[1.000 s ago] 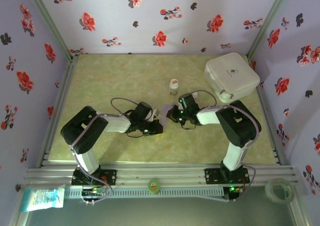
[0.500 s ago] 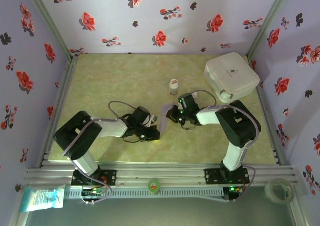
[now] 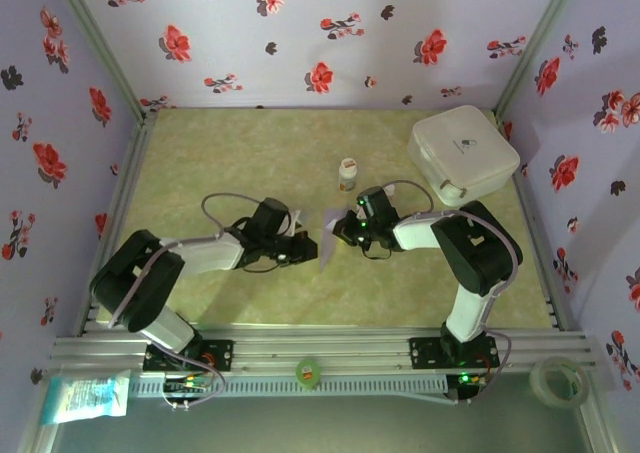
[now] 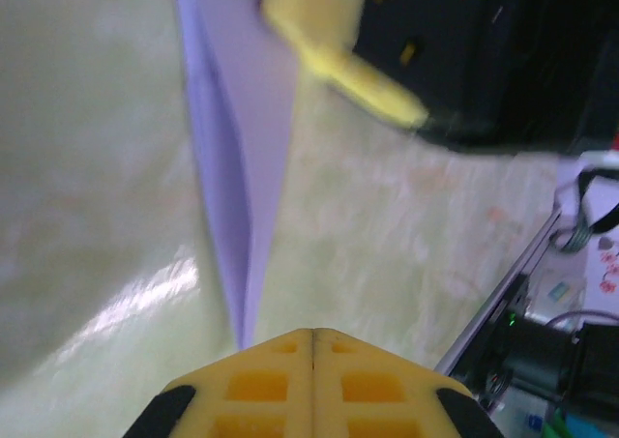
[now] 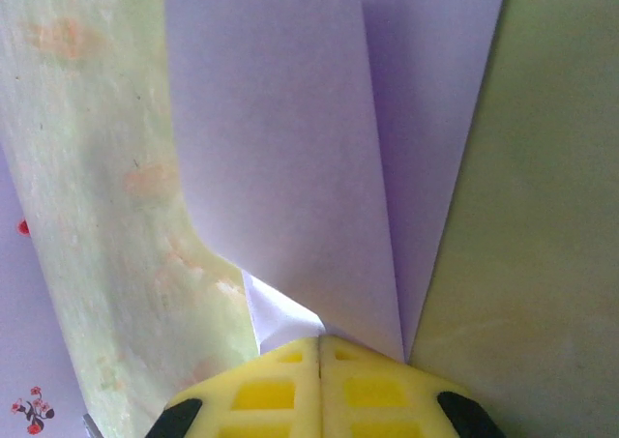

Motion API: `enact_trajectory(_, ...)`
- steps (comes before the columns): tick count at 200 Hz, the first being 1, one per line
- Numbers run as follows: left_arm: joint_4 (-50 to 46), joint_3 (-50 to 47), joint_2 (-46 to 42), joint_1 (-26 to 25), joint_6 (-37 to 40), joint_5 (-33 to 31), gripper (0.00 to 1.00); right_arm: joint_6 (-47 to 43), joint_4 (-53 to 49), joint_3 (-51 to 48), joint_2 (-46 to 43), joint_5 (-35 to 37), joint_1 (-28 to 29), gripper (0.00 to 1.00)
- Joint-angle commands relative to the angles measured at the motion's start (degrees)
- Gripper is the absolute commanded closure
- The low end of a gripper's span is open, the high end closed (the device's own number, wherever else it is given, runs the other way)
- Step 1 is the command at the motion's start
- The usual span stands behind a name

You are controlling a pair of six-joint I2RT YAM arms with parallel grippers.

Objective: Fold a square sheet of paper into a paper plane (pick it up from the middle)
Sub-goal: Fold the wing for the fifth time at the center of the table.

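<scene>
The pale lilac paper (image 3: 328, 238) is folded into a narrow pointed shape and lies on the table between the two grippers at mid-table. My right gripper (image 3: 344, 231) is shut on its folded layers (image 5: 290, 148), which fan out from the closed yellow fingertips (image 5: 319, 339). My left gripper (image 3: 308, 247) lies low at the paper's left, jaws pressed together (image 4: 312, 334) with nothing seen between them. In the left wrist view the paper's slim tip (image 4: 237, 119) ends just left of those fingertips. The right gripper's yellow finger (image 4: 338, 51) shows beyond it.
A white rounded box (image 3: 463, 153) sits at the back right and a small white bottle (image 3: 347, 173) stands just behind the grippers. Flowered walls close in three sides. A green roll (image 3: 308, 372) and a tape roll (image 3: 557, 381) lie by the front rail.
My left arm has stretched out further, and its gripper has risen a little and shifted slightly left, near the paper's lower tip. The paper now shows as a narrower strip. The right arm has held still.
</scene>
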Motion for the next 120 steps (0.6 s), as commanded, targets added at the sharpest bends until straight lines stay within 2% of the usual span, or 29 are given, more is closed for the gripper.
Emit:
enact_trajectory(1,2.38,6.22,4.65,0.19,-0.9,1.01,0.94,-0.7,-5.15,-0.49,1.18,3.94,-0.22,0.94)
enact_trajectory(43,1.42,11.39,12.82,0.18,-0.24,1.04,0.96,-0.74,-5.25,-0.31,0.93,3.73,-0.23,0.93)
enact_trajectory(120,-4.64,13.25,17.41,0.03,3.47,-4.07,0.97,-0.47,-4.76,-0.4,0.07,3.55,-0.28,0.93)
